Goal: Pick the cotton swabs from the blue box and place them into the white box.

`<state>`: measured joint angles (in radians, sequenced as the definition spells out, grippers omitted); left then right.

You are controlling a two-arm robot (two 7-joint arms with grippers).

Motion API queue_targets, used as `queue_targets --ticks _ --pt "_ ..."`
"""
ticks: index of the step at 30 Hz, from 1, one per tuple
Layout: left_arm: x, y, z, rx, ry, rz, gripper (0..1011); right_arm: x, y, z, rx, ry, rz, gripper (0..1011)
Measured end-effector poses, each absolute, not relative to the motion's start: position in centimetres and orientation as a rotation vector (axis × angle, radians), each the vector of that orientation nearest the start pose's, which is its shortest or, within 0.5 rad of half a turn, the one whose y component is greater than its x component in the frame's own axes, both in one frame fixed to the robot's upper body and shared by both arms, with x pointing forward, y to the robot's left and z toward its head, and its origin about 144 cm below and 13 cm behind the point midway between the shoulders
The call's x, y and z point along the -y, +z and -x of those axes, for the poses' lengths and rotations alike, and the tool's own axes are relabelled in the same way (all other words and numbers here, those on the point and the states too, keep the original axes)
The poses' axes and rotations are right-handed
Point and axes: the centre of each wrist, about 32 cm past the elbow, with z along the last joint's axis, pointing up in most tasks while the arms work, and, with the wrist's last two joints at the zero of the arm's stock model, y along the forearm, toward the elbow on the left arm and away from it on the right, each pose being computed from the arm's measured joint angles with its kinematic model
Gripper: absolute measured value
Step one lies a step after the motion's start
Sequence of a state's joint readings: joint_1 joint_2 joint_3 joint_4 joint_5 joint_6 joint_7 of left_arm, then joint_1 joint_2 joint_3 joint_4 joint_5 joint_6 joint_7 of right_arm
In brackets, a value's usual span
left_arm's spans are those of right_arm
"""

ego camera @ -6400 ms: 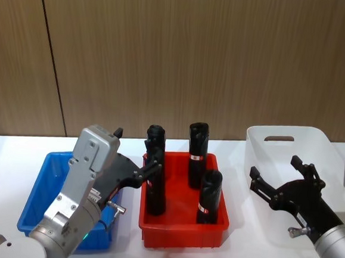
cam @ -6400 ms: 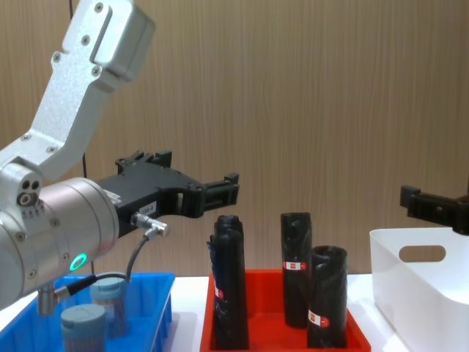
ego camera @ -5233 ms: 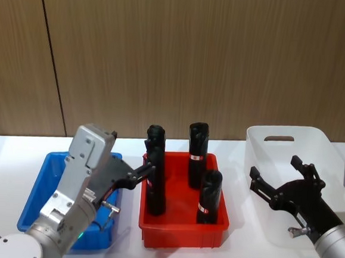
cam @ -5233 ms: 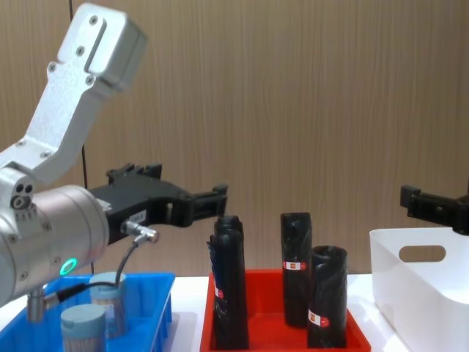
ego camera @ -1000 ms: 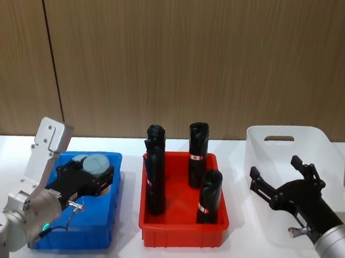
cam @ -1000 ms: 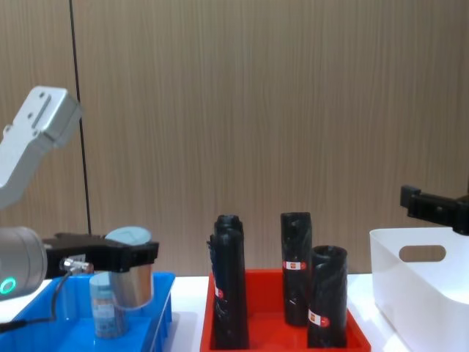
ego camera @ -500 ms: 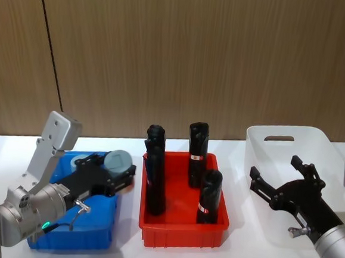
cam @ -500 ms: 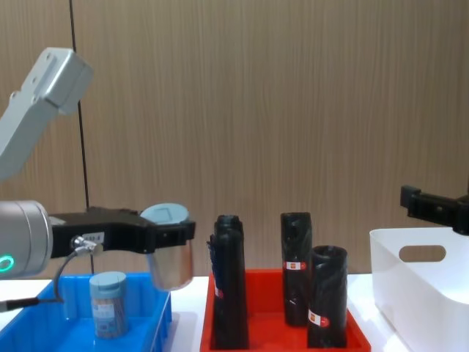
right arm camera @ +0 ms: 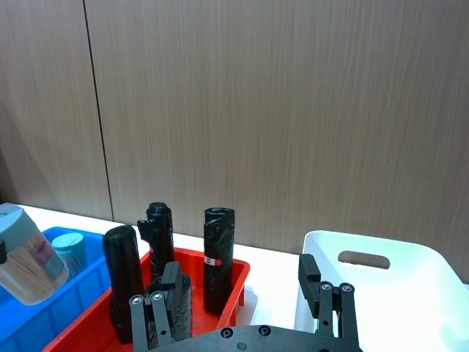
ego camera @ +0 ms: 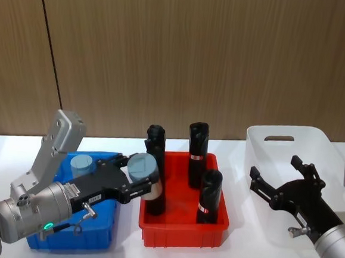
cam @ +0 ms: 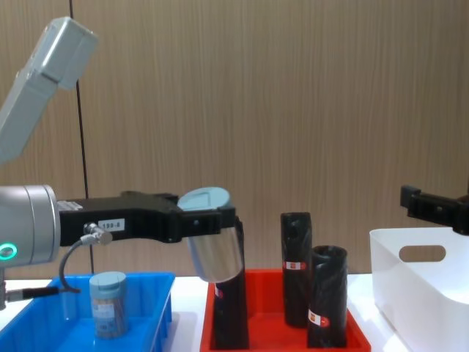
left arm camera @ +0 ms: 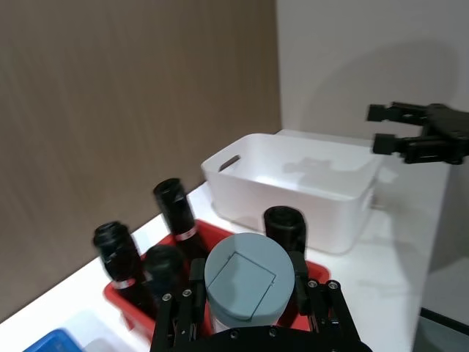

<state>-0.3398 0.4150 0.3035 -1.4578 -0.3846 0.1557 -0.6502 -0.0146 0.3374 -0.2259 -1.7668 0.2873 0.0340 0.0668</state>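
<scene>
Locate the small clear plastic cotton-swab jar with pale blue-grey lid (cam: 215,246) clamped in the left gripper (ego camera: 137,179), raised above the 9 o'clock wall of the red plastic tray (ego camera: 182,234). Read its long axis as tilted, lid uppermost and leaning toward 9 o'clock. Find the white smooth plastic box (cam: 421,293) well apart at 3 o'clock from the jar, across the tray; judge a carry clear of the tall black rolls (ego camera: 197,152) necessary. Note the left forearm stretched level toward 3 o'clock. Note a second jar (ego camera: 81,162) in the bright blue open-topped bin (cam: 157,312) at 9 o'clock. See the right gripper (ego camera: 275,167) spread wide, empty, near the white box.
</scene>
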Motion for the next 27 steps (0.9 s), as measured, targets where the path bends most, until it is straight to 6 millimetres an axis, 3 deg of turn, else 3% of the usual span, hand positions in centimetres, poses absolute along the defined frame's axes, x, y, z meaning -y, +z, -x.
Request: queue_targets --ticks 12,27 --pt "-27.3 121.5 -54.8 0.023 0.523 -0.057 681 23.7 118.9 -44.3 0.075 -1.229 -0.026 1002" --pt "-27.4 121.3 -55.2 0.03 0.444 -0.027 681 23.7 118.9 -44.3 0.075 -1.229 -0.026 1002"
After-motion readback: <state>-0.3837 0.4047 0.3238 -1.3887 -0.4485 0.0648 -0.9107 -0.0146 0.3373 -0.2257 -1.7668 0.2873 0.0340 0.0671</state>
